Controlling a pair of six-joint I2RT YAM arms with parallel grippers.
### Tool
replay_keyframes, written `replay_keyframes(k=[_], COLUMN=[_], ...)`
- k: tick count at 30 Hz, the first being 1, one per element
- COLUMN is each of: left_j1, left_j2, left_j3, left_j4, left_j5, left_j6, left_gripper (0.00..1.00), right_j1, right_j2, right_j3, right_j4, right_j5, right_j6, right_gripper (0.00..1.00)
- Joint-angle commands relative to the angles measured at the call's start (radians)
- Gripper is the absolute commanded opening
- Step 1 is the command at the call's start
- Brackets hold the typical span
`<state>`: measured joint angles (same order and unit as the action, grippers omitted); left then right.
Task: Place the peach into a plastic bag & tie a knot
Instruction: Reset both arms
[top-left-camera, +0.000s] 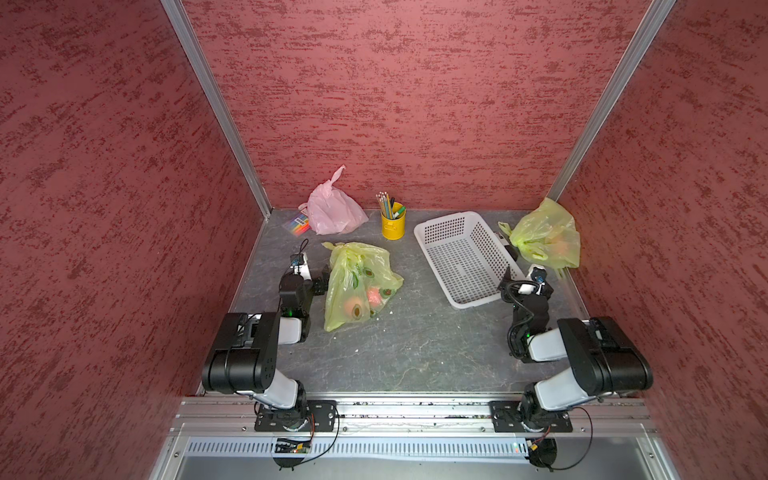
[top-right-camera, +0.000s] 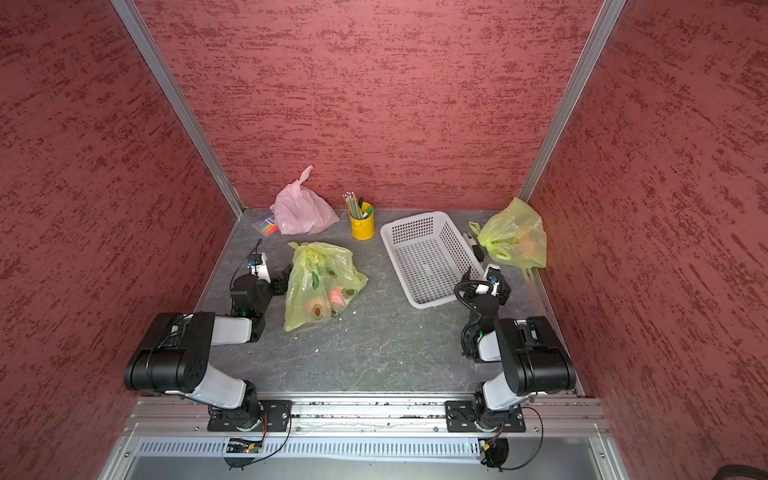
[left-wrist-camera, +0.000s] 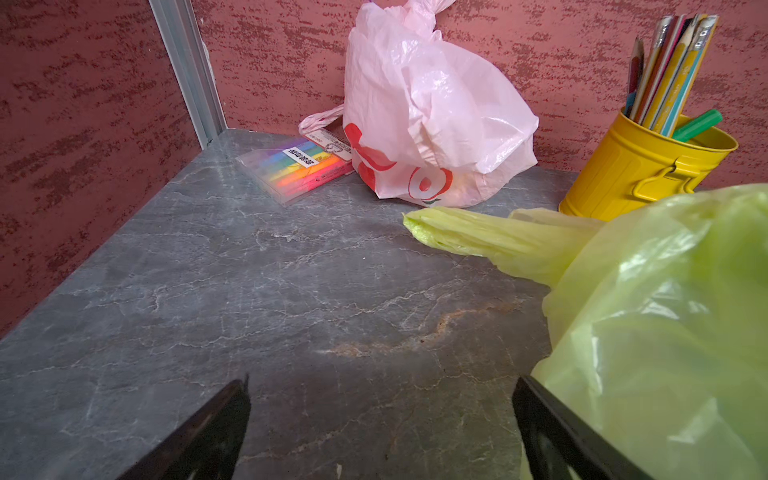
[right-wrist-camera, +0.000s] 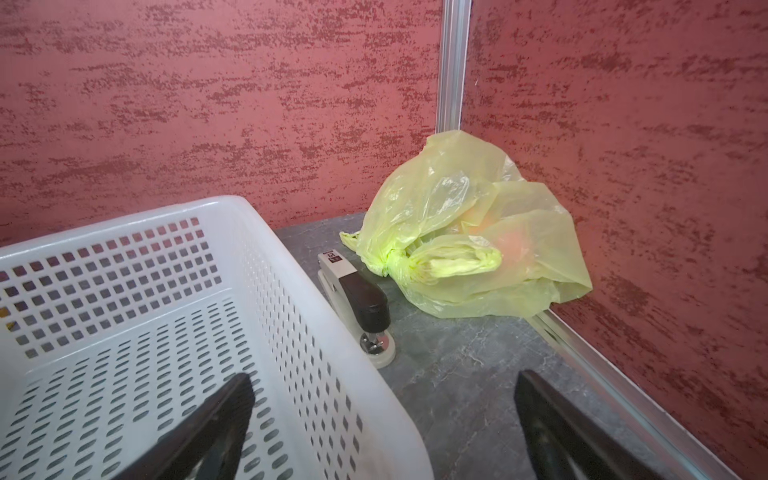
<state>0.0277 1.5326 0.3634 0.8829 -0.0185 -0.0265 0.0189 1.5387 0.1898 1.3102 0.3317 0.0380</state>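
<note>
Red, rough-plastered walls (top-left-camera: 395, 104) close three sides of a grey, marble-veined tabletop (top-left-camera: 415, 345).

Left of the middle lies a yellow-green plastic bag (top-left-camera: 353, 266) printed with avocados. A peach (top-left-camera: 374, 296) shows through its film near the low end, and a second peach (top-left-camera: 350, 305) sits just beside it. The bag's handles (left-wrist-camera: 457, 237) trail loose on the table, unknotted.

The left gripper (left-wrist-camera: 382, 378) hovers low just beside this bag, its fingers spread wide with only bare tabletop between them. The bag's side lies against one finger.

The right gripper (right-wrist-camera: 382, 374) is also spread wide and grips nothing. It straddles the right wall of a white perforated basket (top-left-camera: 442, 219), one finger over the basket's bare floor, the other outside it.

In the far right corner slumps another yellow-green bag (right-wrist-camera: 457, 199), its neck tied in a knot (right-wrist-camera: 395, 266), with something orange showing faintly inside. A stapler (right-wrist-camera: 361, 295) lies between that bag and the basket.

Against the back wall stand a tied pink bag (top-left-camera: 332, 210), its contents hidden, and a yellow tin (top-left-camera: 392, 226) holding pencils (top-left-camera: 384, 203) and a green marker (left-wrist-camera: 698, 124). A clear pack of highlighters (left-wrist-camera: 295, 170) lies partly under the pink bag.
</note>
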Motion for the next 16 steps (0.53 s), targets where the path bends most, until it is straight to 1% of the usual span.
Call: replay_keyframes(k=[1,2,16], left_j1=[-0.001,-0.001,-0.001], left_j2=[0.0,0.001,0.001], left_j3=[0.012,0.012,0.012], left_j4=[0.016,0.016,0.014], left_j5=[-0.009,-0.009,-0.009], left_j6=[0.017,0.016,0.017], left_gripper=[1.0,1.0,1.0], right_j1=[-0.016,-0.015,-0.019], right_j2=[-0.004,0.003,0.004], right_j3=[0.013,0.008,0.02], right_j4=[0.031,0.059,0.033], right_j5=[-0.061,-0.057,-0.069], right_j6=[0.017,0.011,0.014], right_gripper=[0.99,0.99,0.99])
